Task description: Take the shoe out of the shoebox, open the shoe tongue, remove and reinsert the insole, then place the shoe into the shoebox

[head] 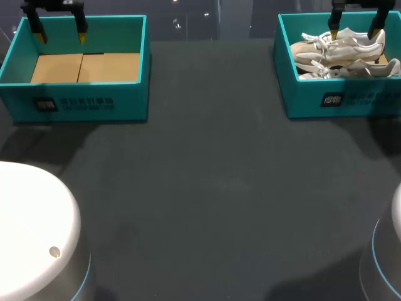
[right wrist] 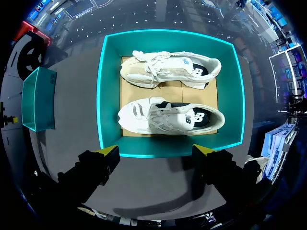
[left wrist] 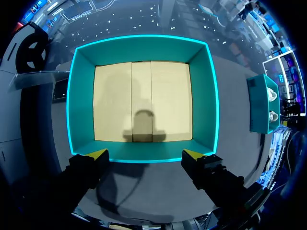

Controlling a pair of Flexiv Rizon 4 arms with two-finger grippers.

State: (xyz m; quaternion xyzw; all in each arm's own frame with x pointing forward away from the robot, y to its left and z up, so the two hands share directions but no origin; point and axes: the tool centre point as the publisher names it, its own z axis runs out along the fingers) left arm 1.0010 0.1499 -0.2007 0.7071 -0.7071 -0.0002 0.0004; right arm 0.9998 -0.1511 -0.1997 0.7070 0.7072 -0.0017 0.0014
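Note:
Two white shoes with dark insoles lie side by side in the teal shoebox point(head: 301, 100) at the table's far right; the nearer shoe point(right wrist: 170, 117) and the farther shoe point(right wrist: 168, 69) show plainly in the right wrist view, and the pair point(head: 341, 53) also shows from the head camera. My right gripper point(head: 356, 30) hangs open above that box, fingers point(right wrist: 108, 153) wide apart and empty. A second teal box point(head: 75, 100) at the far left holds only a cardboard floor point(left wrist: 141, 100). Over it hangs my left gripper point(head: 59, 34), open and empty, yellow fingertips point(left wrist: 98, 154) above the box's near wall.
Dark table surface point(head: 207, 188) spreads between the two boxes. White rounded arm bases sit at the near left point(head: 31, 232) and near right point(head: 391, 251) corners. The right box point(left wrist: 261, 108) is visible off to the side in the left wrist view.

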